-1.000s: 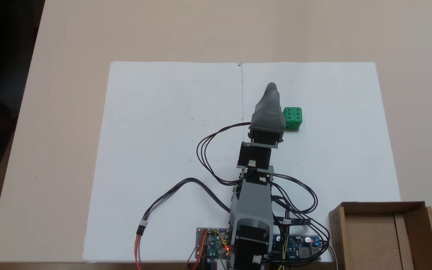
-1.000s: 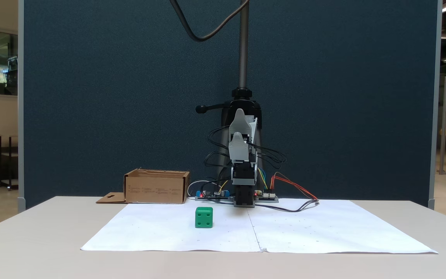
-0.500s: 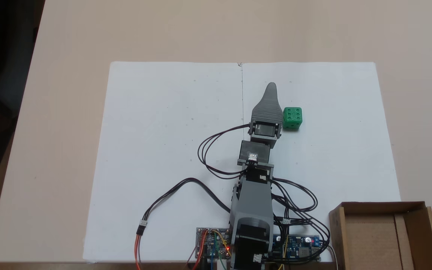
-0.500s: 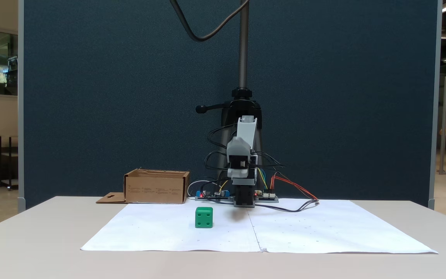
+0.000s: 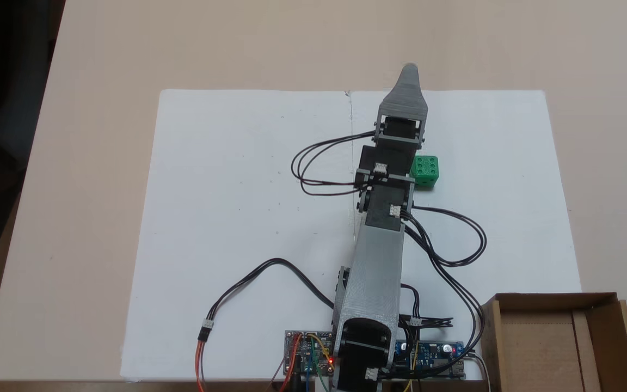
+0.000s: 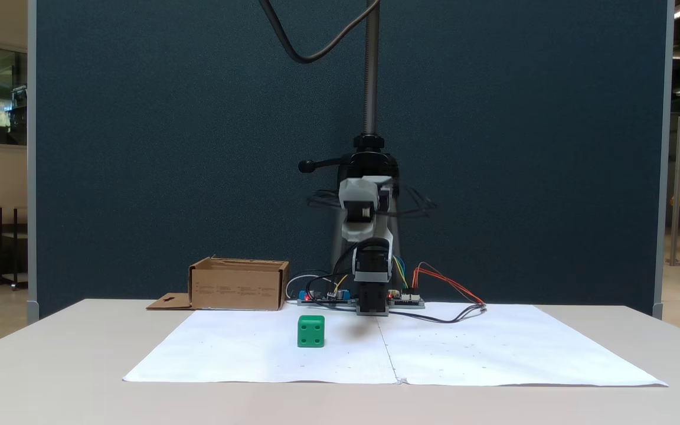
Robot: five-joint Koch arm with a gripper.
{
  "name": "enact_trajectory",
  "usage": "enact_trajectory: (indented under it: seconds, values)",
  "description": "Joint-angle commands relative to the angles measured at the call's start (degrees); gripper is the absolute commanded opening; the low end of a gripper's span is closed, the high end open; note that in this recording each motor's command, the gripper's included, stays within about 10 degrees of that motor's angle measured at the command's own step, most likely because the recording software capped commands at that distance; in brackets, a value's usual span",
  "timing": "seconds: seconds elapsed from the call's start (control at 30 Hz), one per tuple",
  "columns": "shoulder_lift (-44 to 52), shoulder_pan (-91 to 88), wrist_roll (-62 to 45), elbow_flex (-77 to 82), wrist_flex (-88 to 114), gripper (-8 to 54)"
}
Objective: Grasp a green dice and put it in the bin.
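Observation:
The green dice [image 5: 426, 171] lies on the white paper [image 5: 237, 218], right of its centre fold, with six pips up. In a fixed view it is the green dice [image 6: 310, 330] left of the arm's base. The grey gripper [image 5: 410, 69] reaches past the dice, its tip over the paper's far edge, and the wrist covers the dice's left edge. It hangs high above the table as the gripper [image 6: 356, 206], pointing toward that camera and blurred. Its jaws lie one behind the other, so I cannot tell their state. The bin [image 5: 596, 310] sits beside the arm's base.
Black cables [image 5: 455, 239] loop out on both sides of the arm. Circuit boards [image 5: 308, 354] lie at its base. The cardboard bin [image 6: 238, 286] stands left of the base in that fixed view. A camera pole [image 6: 369, 71] rises behind the arm.
The arm has stretched forward. The gripper tip went from beside the dice to beyond it, over the paper's far edge. The dice has not moved.

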Motion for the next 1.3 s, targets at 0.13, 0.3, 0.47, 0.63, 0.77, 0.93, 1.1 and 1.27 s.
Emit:
enact_trajectory:
  seconds: [0.13, 0.3, 0.47, 0.63, 0.77, 0.93, 1.1, 1.27]
  values:
    - [-0.97, -3.25, -0.97, -19.05, 22.57, 40.5]
    - [-8.96, -2.64, -1.67, -33.82, 40.32, 40.6]
    - [-12.57, -1.85, -2.64, -44.03, 56.49, 40.6]
    - [-17.40, 0.88, -3.78, -50.01, 72.31, 40.6]
    - [-21.62, 7.29, -8.96, -50.89, 85.94, 40.9]
    - [-23.12, 13.80, -18.70, -50.98, 98.35, 41.0]
    - [-23.64, 17.67, -28.11, -51.06, 98.17, 43.2]
    - [-24.96, 18.46, -31.64, -51.42, 97.47, 43.8]
